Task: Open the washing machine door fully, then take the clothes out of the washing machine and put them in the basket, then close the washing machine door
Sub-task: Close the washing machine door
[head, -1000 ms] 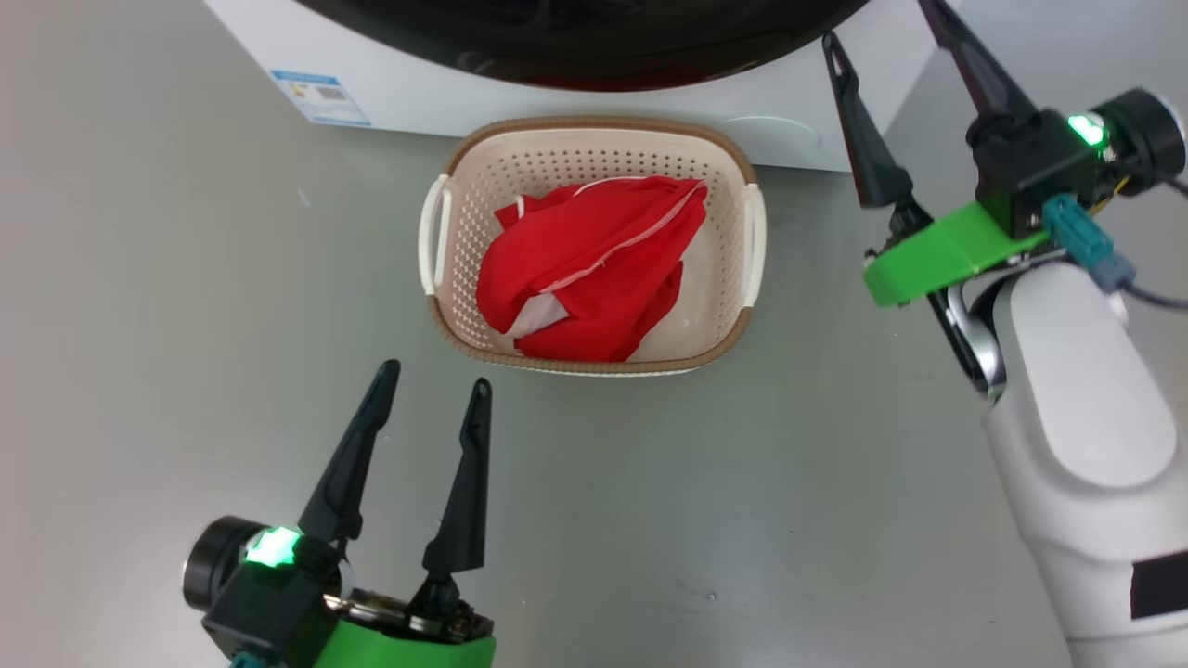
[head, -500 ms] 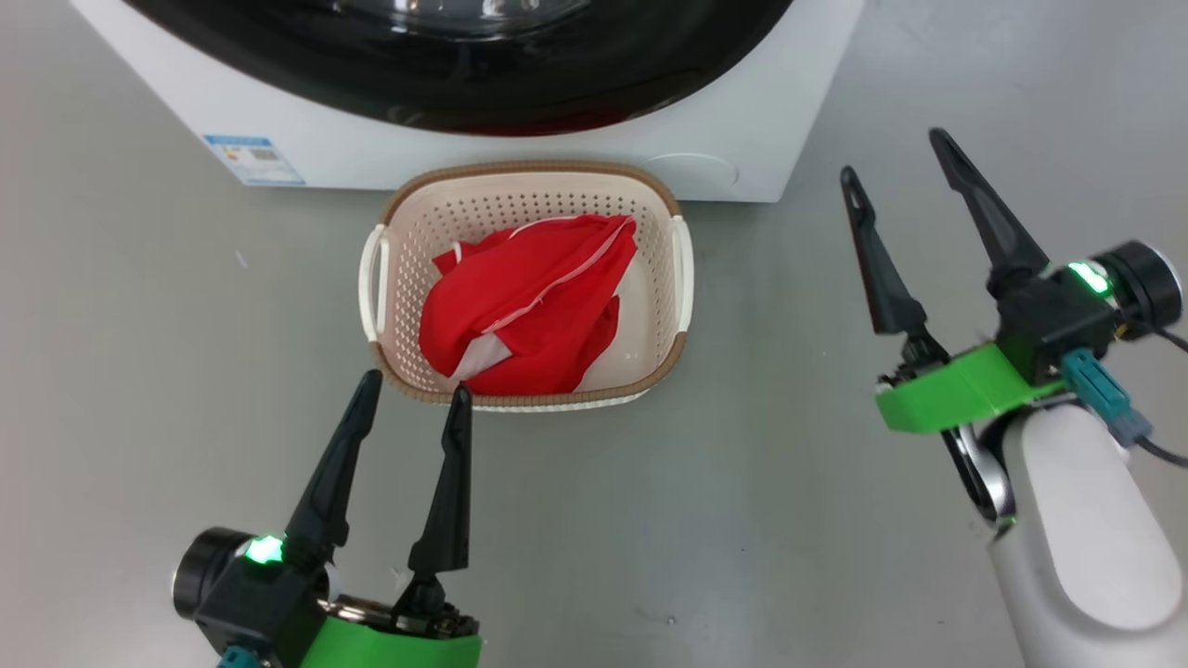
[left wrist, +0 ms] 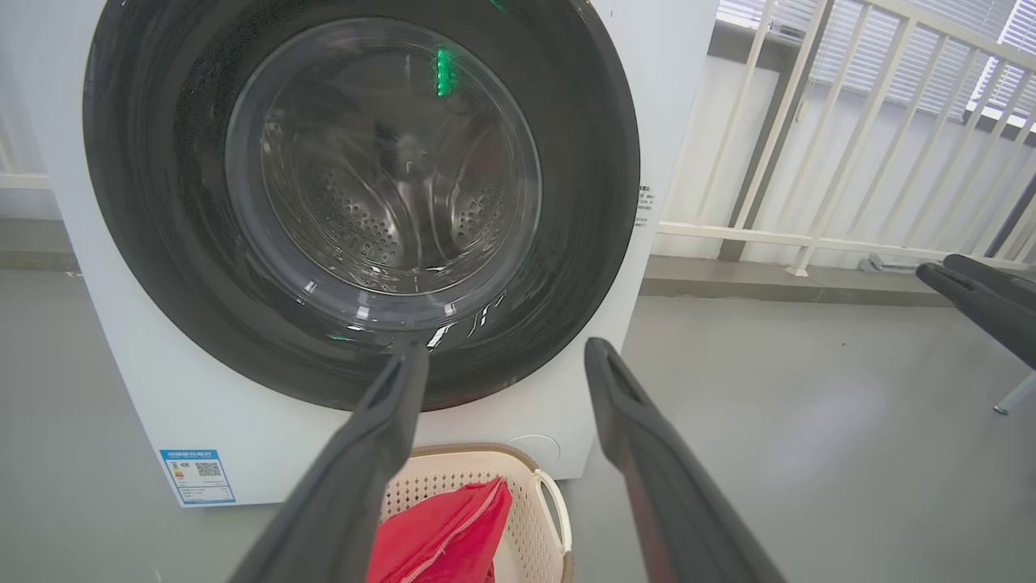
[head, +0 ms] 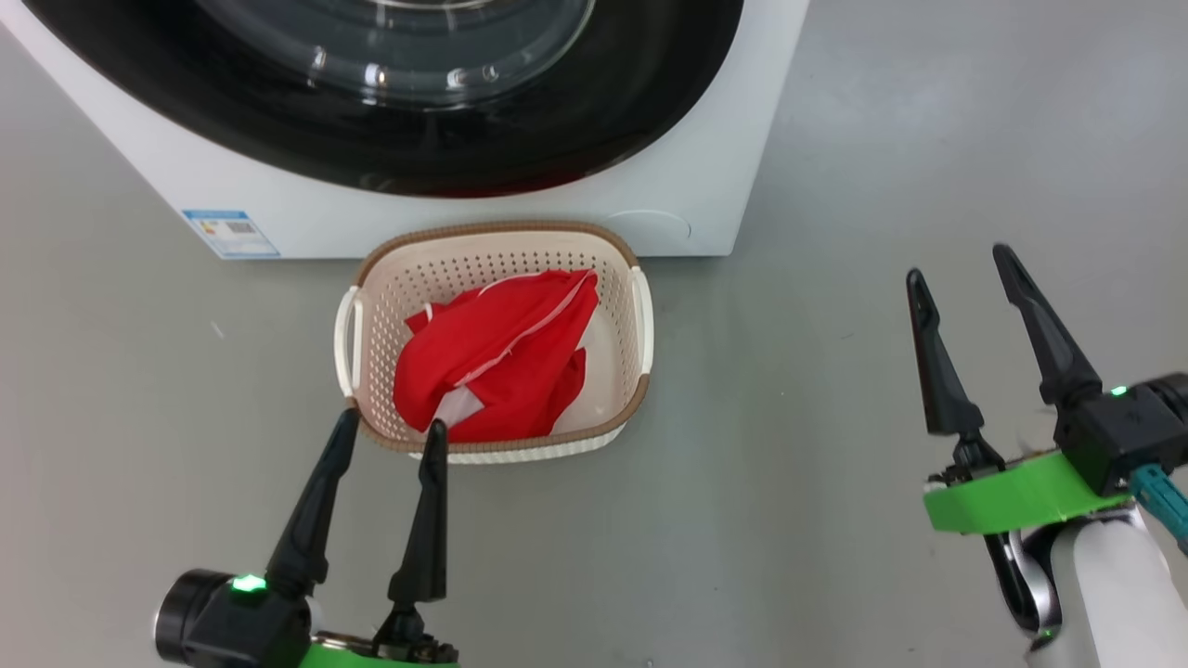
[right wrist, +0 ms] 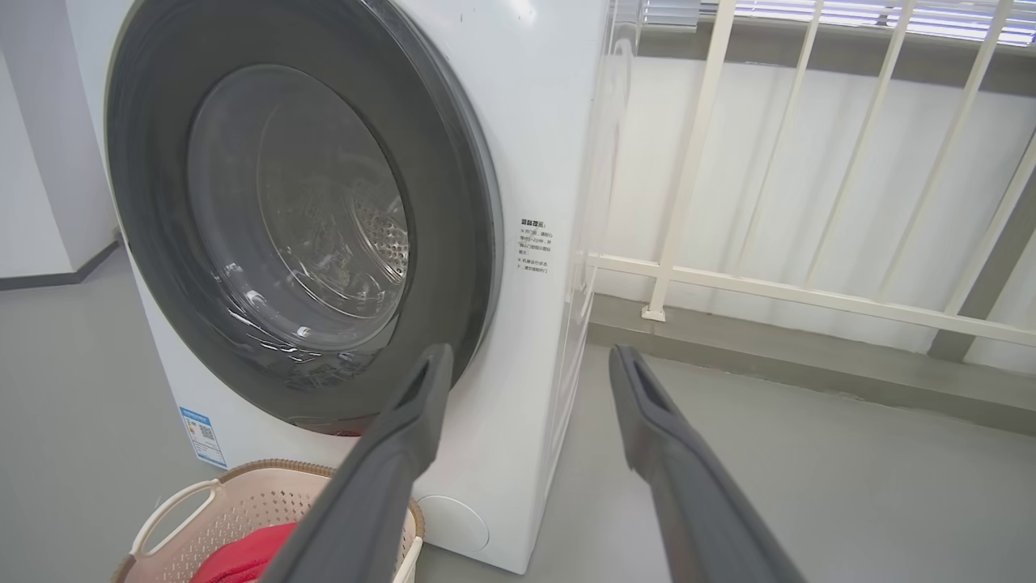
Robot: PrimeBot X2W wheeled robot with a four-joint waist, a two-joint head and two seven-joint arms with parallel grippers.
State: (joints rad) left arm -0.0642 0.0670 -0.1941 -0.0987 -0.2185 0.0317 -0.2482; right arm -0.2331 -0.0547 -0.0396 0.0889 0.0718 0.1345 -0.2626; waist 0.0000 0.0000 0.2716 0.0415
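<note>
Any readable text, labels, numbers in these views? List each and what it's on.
Blue label, washer front, lower corner: print and QR code too small to read.
Small sticker, washer front, right of door: lines of print, too blurred to read.
None can be quoted.

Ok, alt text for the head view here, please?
A bright red garment with white trim lies in a cream perforated plastic basket on grey floor, before a white washing machine with its glossy black round door shut. The left gripper and right gripper hang open and empty.
</note>
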